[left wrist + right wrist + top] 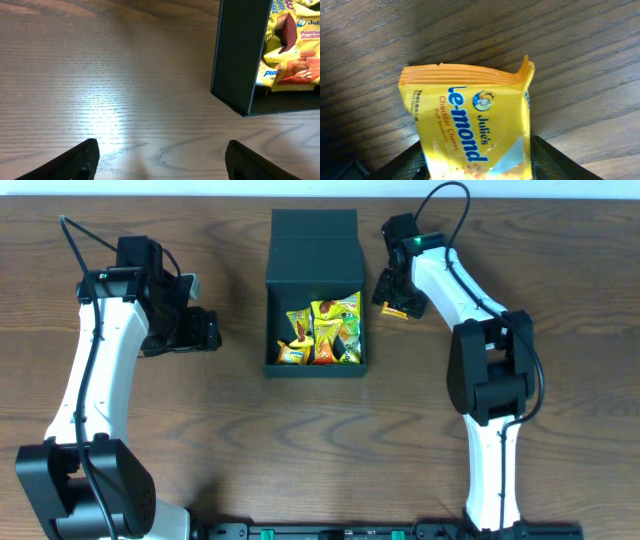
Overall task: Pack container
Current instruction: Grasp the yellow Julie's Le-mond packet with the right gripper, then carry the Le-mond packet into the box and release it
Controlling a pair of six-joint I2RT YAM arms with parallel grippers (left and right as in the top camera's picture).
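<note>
The container is a dark teal-green square box at the table's middle back, its flap lid open toward the far side. Several yellow snack packets lie inside it, and they also show in the left wrist view past the box wall. Just right of the box, my right gripper points down at the table. Its jaws press both sides of a yellow Le-mond cheddar packet lying on the wood. My left gripper hovers open left of the box, with only bare table between its fingers.
Dark wood table all round the box. Both arm bases stand at the near edge, left and right. The right arm's cable loops above its own wrist and gripper.
</note>
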